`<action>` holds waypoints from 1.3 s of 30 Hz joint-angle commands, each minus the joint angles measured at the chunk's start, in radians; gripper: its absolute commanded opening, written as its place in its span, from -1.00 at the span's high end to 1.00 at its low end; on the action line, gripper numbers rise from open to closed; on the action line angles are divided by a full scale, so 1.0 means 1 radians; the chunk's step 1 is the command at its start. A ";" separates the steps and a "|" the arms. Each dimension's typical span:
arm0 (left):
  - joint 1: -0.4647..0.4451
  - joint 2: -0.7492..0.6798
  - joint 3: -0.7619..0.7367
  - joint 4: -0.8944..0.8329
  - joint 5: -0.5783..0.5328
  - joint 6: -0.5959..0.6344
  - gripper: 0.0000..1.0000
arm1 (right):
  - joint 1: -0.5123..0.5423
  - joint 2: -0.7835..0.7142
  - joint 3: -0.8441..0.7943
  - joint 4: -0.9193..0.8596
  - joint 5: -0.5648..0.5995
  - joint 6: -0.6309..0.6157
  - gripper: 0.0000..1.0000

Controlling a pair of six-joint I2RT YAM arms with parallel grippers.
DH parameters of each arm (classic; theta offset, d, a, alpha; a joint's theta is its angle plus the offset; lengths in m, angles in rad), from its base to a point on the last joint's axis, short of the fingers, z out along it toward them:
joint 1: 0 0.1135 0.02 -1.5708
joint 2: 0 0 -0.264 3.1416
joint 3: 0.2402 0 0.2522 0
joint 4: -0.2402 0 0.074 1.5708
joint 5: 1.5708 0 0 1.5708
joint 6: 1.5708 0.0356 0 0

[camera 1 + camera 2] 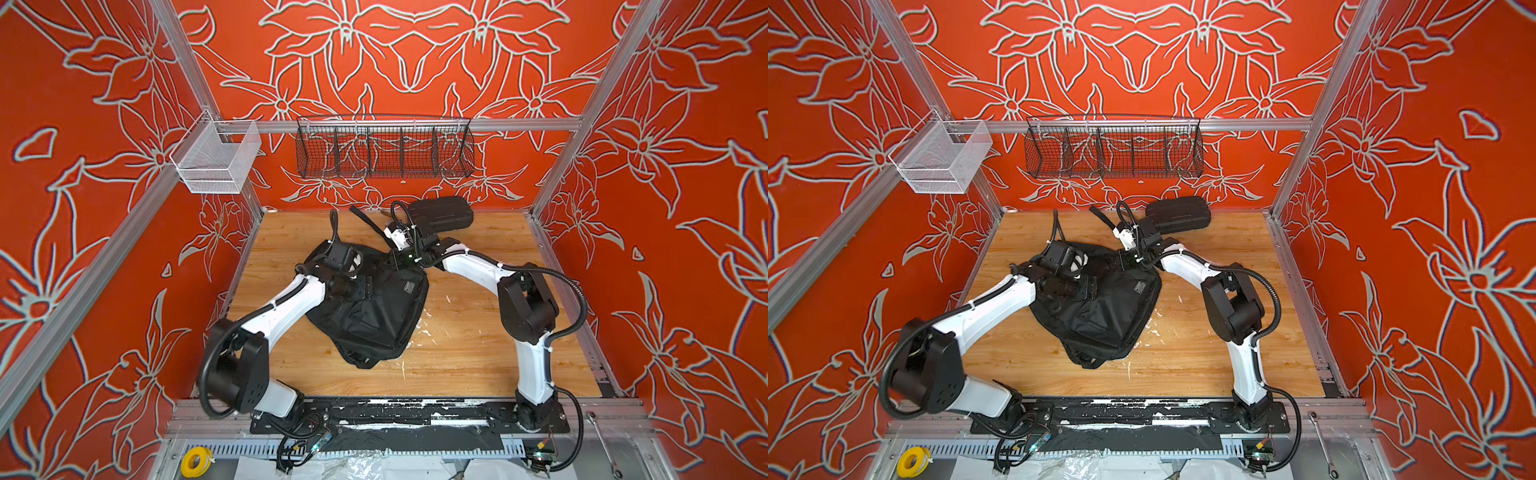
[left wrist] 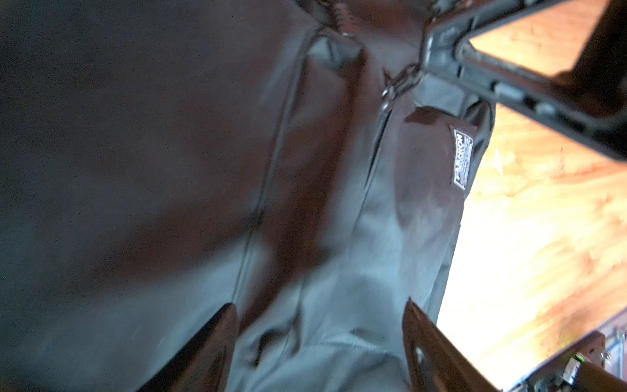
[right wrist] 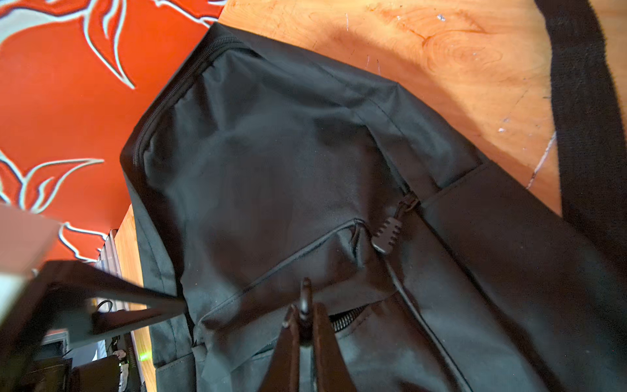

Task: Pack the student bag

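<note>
The student bag [image 1: 374, 320] [image 1: 1104, 316] is a soft black backpack lying flat mid-table, with its small label patch [image 1: 409, 287] [image 2: 463, 156] facing up. My left gripper [image 1: 361, 291] [image 2: 319, 325] hovers open over the bag's front fabric [image 2: 169, 169], jaws wide apart with only wrinkled cloth between them. My right gripper [image 1: 394, 257] [image 3: 305, 305] is at the bag's far top edge. It is shut on a thin dark zipper pull beside exposed zipper teeth [image 3: 346, 317]. A second, ribbed pull tab [image 3: 386, 234] lies loose on the bag [image 3: 271, 169].
A rigid black ribbed case [image 1: 440, 216] [image 1: 1177, 214] sits at the table's back, just behind the right wrist. A bag strap [image 1: 365, 222] trails toward the back wall. A black wire basket [image 1: 384, 149] and a white mesh basket [image 1: 216, 162] hang on the rail.
</note>
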 commanded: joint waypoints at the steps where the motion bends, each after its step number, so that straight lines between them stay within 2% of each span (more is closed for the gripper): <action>1: -0.006 0.087 0.088 -0.021 0.054 0.068 -0.52 | 0.007 0.003 0.032 -0.010 0.029 0.023 1.00; 7: -0.006 0.199 0.178 -0.030 0.026 0.060 -0.36 | 0.024 0.003 0.025 0.001 0.044 0.058 1.00; 16: -0.001 0.249 0.165 0.013 0.004 0.035 -0.03 | 0.033 -0.008 0.002 0.030 0.038 0.131 1.00; 23: -0.002 0.245 0.172 0.048 -0.009 0.002 0.45 | 0.039 -0.022 -0.033 0.027 0.045 0.143 1.00; 26: 0.000 0.242 0.173 0.051 -0.023 -0.008 0.54 | 0.043 -0.029 -0.063 0.041 0.047 0.157 1.00; 28: 0.000 0.241 0.176 0.055 -0.026 -0.018 0.54 | 0.049 -0.034 -0.082 0.049 0.046 0.165 1.00; 29: 0.002 0.241 0.176 0.055 -0.030 -0.023 0.46 | 0.050 -0.037 -0.092 0.058 0.047 0.172 1.00; 30: 0.001 0.241 0.175 0.060 -0.034 -0.027 0.27 | 0.051 -0.040 -0.103 0.070 0.046 0.181 1.00; 31: 0.001 0.243 0.174 0.065 -0.036 -0.028 0.19 | 0.053 -0.043 -0.113 0.084 0.044 0.188 1.00; 36: 0.001 0.288 0.193 0.055 -0.043 -0.033 0.07 | 0.055 -0.048 -0.124 0.108 0.040 0.203 1.00; 39: 0.001 0.306 0.204 0.060 -0.049 -0.043 0.07 | 0.054 -0.050 -0.128 0.104 0.039 0.199 1.00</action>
